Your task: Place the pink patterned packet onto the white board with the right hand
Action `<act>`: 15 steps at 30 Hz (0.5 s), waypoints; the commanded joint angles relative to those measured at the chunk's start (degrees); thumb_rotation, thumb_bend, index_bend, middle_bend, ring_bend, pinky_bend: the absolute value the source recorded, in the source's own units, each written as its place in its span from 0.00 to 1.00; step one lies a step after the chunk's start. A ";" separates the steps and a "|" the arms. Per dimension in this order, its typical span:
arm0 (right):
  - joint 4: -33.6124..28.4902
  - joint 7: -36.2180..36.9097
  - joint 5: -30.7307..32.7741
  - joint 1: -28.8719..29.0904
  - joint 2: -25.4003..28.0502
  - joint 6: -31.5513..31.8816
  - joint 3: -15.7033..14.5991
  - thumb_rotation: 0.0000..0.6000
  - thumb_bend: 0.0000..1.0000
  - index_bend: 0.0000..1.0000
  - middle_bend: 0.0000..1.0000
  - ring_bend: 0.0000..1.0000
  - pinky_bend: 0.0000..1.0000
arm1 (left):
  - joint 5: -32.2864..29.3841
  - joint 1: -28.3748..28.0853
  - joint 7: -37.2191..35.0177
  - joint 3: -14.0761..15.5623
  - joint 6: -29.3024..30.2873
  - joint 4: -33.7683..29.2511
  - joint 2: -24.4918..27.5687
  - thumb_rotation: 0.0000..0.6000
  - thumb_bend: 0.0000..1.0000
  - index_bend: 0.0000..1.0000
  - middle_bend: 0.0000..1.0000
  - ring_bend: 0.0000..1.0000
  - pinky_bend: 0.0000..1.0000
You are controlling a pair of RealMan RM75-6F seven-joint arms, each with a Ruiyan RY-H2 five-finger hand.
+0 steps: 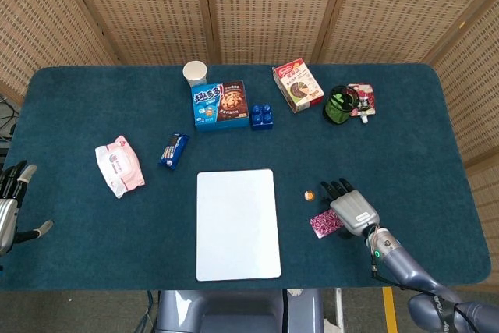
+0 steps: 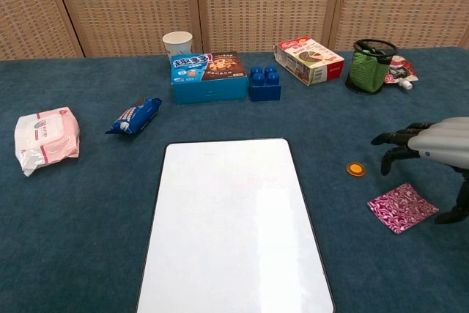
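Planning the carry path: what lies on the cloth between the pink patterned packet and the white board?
Only bare blue cloth lies between the pink patterned packet and the white board; the chest view shows it best. The small orange disc sits farther back, off that line.

Bright, even light; perhaps faint board (image 2: 234, 232) glare
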 commanded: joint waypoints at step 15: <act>1.91 -2.03 1.06 1.69 -2.82 0.57 -1.89 1.00 0.21 0.32 0.00 0.00 0.00 | -0.19 -0.05 -0.45 -0.05 -0.10 0.03 0.13 1.00 0.00 0.00 0.00 0.00 0.00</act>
